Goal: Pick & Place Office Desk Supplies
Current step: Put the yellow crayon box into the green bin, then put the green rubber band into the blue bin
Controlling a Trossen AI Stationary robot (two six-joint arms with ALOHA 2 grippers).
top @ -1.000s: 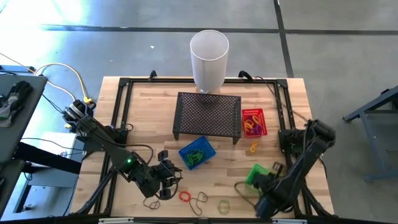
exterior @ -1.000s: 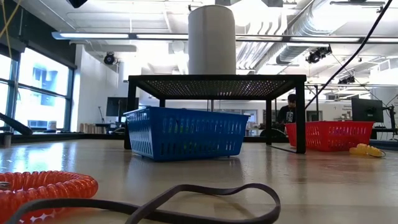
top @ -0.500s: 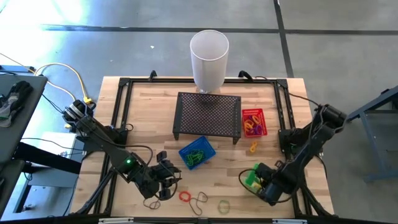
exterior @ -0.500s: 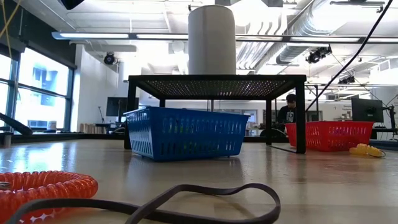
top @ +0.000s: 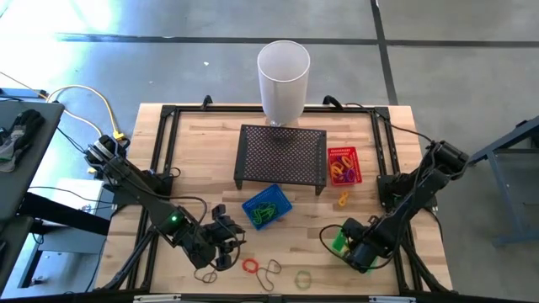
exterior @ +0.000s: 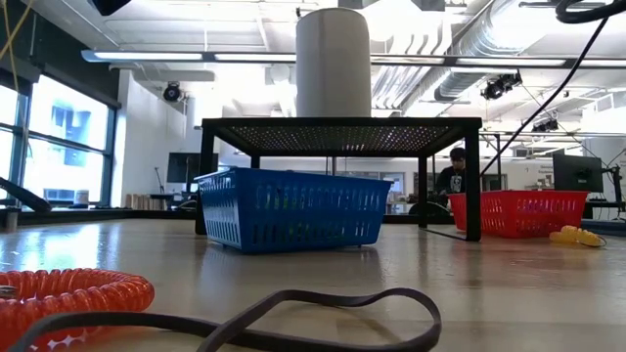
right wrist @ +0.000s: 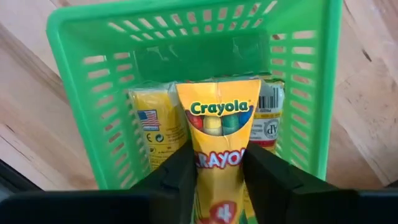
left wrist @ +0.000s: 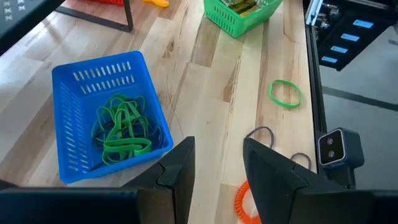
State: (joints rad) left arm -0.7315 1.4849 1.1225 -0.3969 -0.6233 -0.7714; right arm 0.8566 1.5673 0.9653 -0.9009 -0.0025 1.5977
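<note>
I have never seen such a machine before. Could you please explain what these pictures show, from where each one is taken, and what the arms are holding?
This is a robot with two dark arms at a wooden table; each arm ends in a two-finger gripper. One picture looks straight down on the table, one looks level across its top, and one comes from a camera on each wrist.

On the table stand a black mesh stand, a tall white cylinder, and three small baskets: a blue basket with green bands, a red basket, and a green basket. Loose bands lie near the front edge, among them an orange coiled band.

The right gripper is over the green basket, with a yellow Crayola crayon box between its fingers. The left gripper holds nothing, and its fingers stand apart.
</note>
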